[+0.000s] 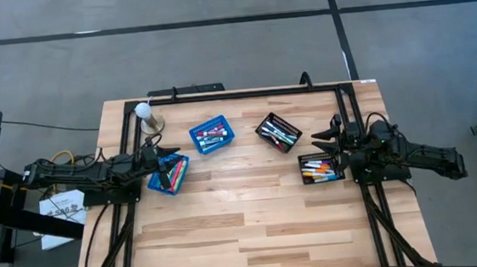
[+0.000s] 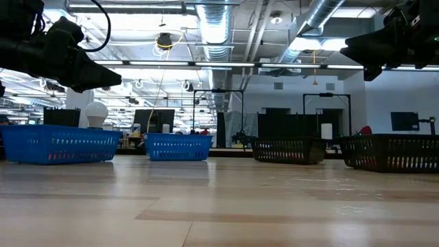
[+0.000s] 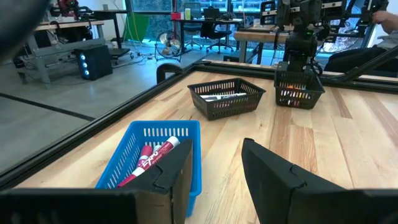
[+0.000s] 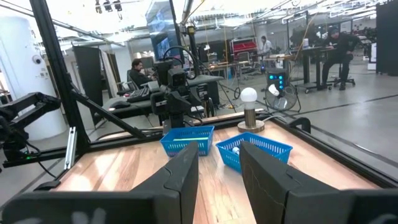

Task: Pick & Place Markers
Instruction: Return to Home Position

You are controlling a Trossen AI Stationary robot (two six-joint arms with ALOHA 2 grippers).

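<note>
High view: markers [image 1: 320, 171] inside blue baskets [image 1: 194, 138], black baskets [image 1: 260, 129].

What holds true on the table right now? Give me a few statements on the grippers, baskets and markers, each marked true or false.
1. Two blue baskets and two black mesh baskets stand on the table, all holding markers. True.
2. The left gripper and the right gripper are both open and hold nothing. True.
3. Loose markers lie on the bare wood. False: the markers in view all lie in baskets.
4. The left gripper hangs above a black mesh basket. False: it is at the blue baskets on the table's left side; the right gripper is by the black ones.
</note>
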